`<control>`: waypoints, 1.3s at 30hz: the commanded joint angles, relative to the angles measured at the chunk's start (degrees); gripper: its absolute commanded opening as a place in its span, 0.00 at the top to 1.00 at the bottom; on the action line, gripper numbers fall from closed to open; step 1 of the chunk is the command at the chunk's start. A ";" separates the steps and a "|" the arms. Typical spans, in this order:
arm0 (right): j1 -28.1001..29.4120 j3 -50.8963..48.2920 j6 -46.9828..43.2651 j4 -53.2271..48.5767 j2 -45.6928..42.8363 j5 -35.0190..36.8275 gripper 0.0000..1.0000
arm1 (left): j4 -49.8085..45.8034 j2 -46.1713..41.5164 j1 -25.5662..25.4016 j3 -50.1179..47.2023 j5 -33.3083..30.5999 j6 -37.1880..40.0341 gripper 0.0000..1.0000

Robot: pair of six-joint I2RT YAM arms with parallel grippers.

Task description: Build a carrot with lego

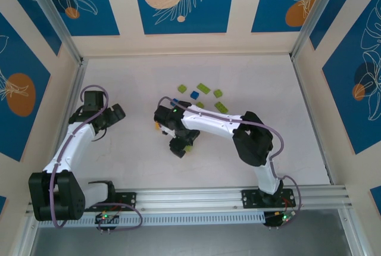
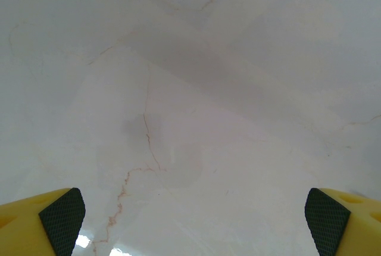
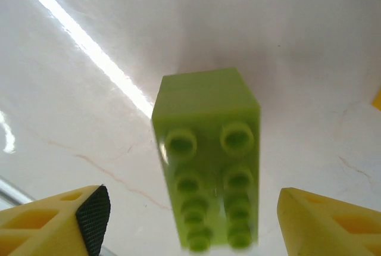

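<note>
The right gripper hangs over a lime green brick with eight bumps on top. Its yellow fingers are spread wide, one on each side of the brick, and neither one touches it. The brick sits on the white table all by itself.

I think this spot is for building the carrot, because it is away from the loose pile. An orange bit peeks in just to the right of the brick. I cannot tell what it is.

The other lego bricks lie scattered behind the brick, toward the back wall. Most are lime green and two are blue bricks.

The left gripper is far off to the left of the brick. Its fingers are wide apart too, with only bare table under them. I think it waits there to keep out of the way.
</note>
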 commanded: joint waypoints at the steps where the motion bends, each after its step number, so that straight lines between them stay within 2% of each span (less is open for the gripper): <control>1: 0.09 0.32 -0.07 -1.06 -5.68 -0.94 0.24 | -0.50 -0.13 1.03 0.46 1.17 0.60 0.02; 5: -2.11 0.32 0.56 -1.55 -9.65 1.34 0.23 | -0.06 -1.03 0.96 0.46 2.93 1.04 0.03; 10: -9.35 -1.15 0.58 0.16 -11.59 3.40 0.23 | -0.37 -3.13 0.88 1.46 7.55 0.66 0.04; 14: -16.93 -2.07 1.13 3.28 -9.91 2.89 0.24 | -2.11 -5.94 0.44 3.78 11.70 0.57 0.06; 19: -23.78 -3.10 -0.86 8.78 -5.48 1.55 0.27 | -6.05 -8.53 0.35 6.40 10.34 2.40 0.06; 24: -25.19 -5.97 -13.26 14.80 -0.78 1.82 0.27 | -6.73 -8.14 0.33 6.44 10.63 2.84 0.06; 29: -26.68 -6.72 -14.75 18.57 1.99 -0.73 0.28 | -6.11 -7.06 0.35 6.38 10.81 2.67 0.06; 39: -28.36 -4.47 -15.47 18.60 6.07 -2.09 0.30 | -5.59 -5.93 0.35 6.09 10.39 3.25 0.05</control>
